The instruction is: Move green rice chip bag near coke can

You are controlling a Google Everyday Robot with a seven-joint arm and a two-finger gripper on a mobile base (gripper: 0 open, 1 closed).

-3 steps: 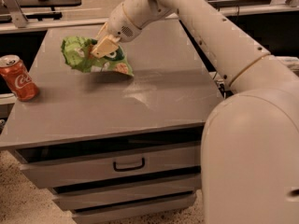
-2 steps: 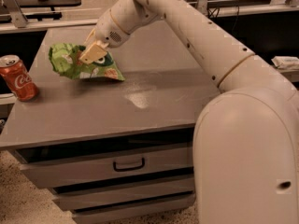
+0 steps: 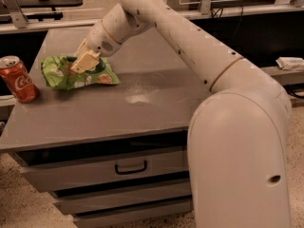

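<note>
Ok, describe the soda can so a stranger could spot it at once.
Find the grey drawer cabinet. At its top's left edge stands a can, just left of the green chip bag gripped by the robot's hand. It is the only red thing there, upright, with white script.

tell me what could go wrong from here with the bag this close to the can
1. The coke can stands by the left edge of the table. If the gripper, shut on the green rice chip bag just right of it, travels much further left, the bag could knock the can over or off the edge.
2. The grip looks to be on a bunched fold of crinkly foil, so the bag might slip or cling on release.
</note>
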